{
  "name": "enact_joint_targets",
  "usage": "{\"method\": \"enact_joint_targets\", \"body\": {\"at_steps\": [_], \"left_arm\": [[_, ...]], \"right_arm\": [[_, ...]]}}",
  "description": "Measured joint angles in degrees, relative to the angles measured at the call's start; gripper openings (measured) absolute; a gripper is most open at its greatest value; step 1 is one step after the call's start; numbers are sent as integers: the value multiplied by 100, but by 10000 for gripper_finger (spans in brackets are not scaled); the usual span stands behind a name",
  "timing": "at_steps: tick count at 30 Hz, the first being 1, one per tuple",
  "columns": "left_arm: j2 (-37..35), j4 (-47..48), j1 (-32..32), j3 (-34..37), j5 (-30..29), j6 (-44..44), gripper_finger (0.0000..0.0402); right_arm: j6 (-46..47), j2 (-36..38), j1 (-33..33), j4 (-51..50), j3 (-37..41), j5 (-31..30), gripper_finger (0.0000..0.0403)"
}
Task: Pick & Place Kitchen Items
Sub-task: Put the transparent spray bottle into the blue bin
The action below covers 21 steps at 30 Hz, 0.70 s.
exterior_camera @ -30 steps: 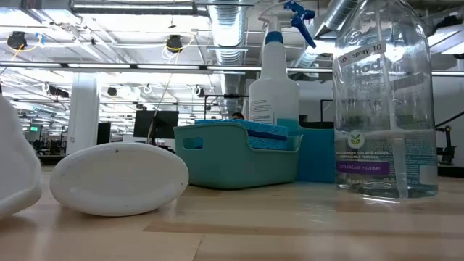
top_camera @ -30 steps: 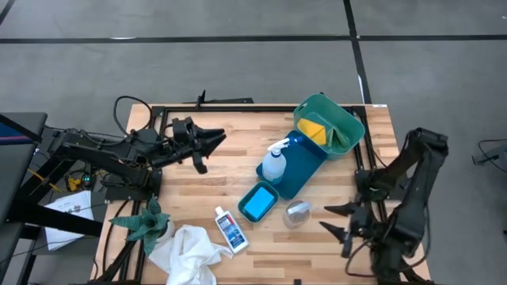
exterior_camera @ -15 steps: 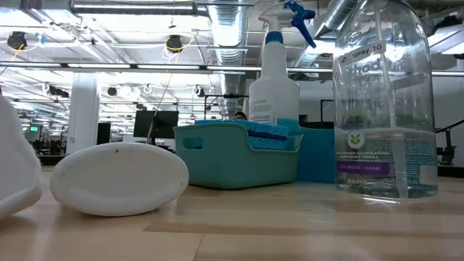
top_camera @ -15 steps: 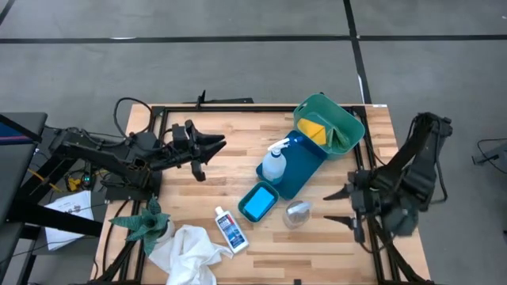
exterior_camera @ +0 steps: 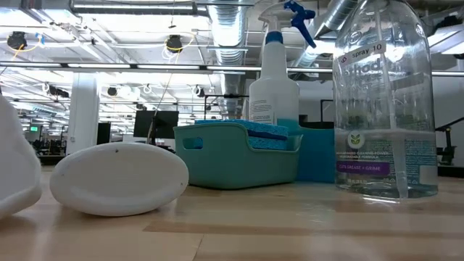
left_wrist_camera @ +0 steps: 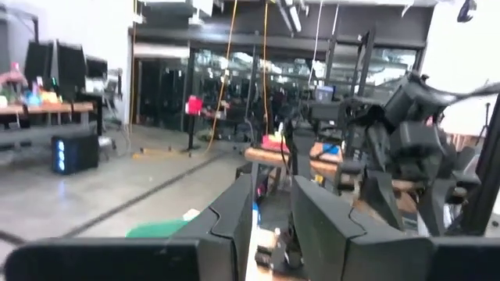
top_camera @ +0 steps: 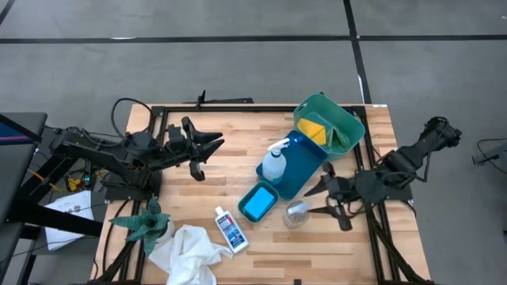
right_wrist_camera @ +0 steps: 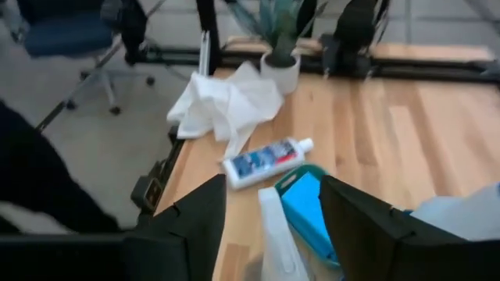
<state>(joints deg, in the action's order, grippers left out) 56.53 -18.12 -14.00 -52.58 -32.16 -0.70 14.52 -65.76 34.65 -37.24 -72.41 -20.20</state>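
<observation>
2 arms: right gripper just beside clear plastic bottle, fingers spread, holding nothing; left gripper well apart, fingers narrowly parted, empty.
Handling: bottle likely light, slippery; grasp mid-body.

A: What sat on the wooden table?
B: Spray bottle, teal tub with blue sponges, clear bottle, small white bottle, white cloth, the plant, plus a green bin.
</observation>
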Motion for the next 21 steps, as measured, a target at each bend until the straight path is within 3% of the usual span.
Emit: {"method": "enact_joint_targets", "body": {"at_steps": [5,10,21], "left_arm": [[-79,-272,2,-2,-2,408,87],[-162,-265,3,-2,-2,520,87],[-208,-229,2,-2,0,792,87]], "right_arm": [[-17,-506,-323,-731,-551,607,175],[-15,-931,-464,-1219,-983,788,164],[48,-1490,-467,-1804,-1252,987,194]]}}
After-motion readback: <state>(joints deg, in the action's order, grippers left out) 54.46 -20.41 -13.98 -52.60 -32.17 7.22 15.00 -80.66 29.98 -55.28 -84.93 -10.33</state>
